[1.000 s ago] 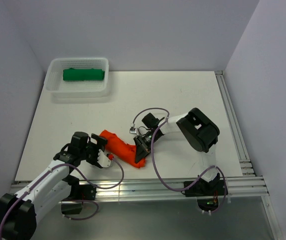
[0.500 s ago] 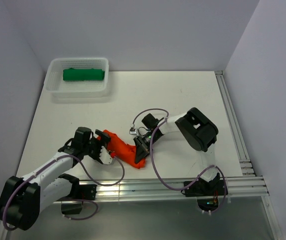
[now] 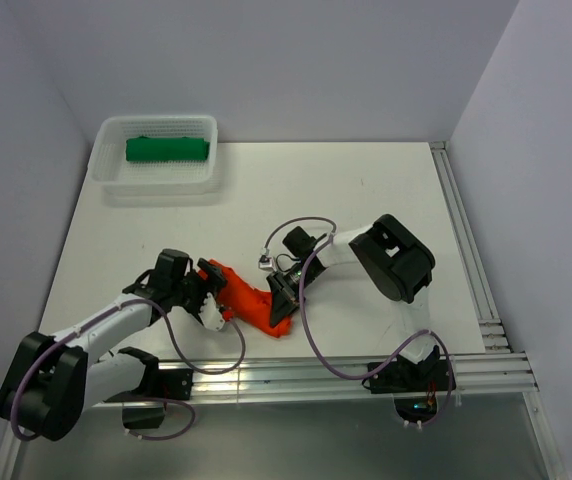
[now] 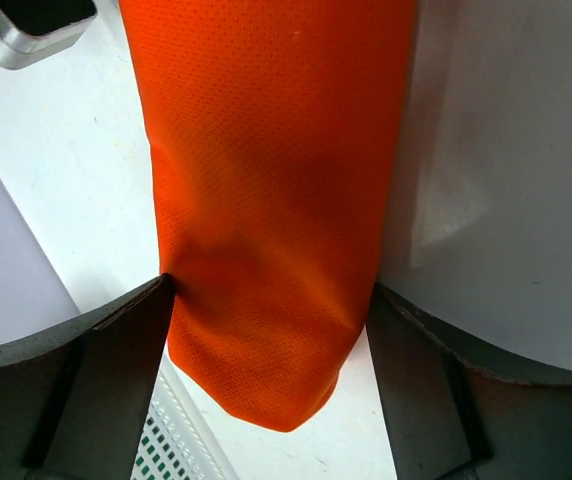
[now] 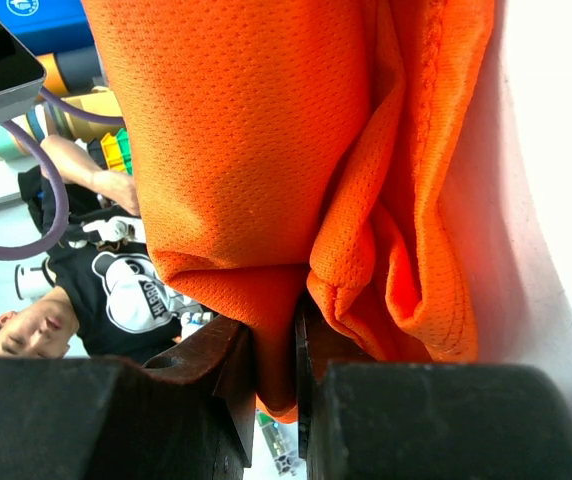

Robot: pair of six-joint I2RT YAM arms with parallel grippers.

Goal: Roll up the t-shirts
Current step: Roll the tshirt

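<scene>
The orange t-shirt (image 3: 249, 300) lies as a short roll near the table's front, between my two grippers. My left gripper (image 3: 209, 288) has the roll's left end deep between its jaws. In the left wrist view both fingers touch the orange cloth (image 4: 266, 150), and the left gripper (image 4: 271, 285), still wide open, straddles it across its width. My right gripper (image 3: 279, 295) is at the roll's right end. In the right wrist view the right gripper (image 5: 274, 330) is shut on a thin fold of the orange cloth (image 5: 236, 130). The green t-shirt (image 3: 166, 149) lies rolled in the basket.
The white mesh basket (image 3: 106, 175) stands at the back left of the table. Aluminium rails run along the right edge (image 3: 461, 240) and the front edge (image 3: 296, 370). Purple cables loop over both arms. Walls close in at the left, back and right.
My left gripper has moved right onto the roll's left end and its jaws have narrowed a little around the cloth. The right gripper and its hold have not changed.
</scene>
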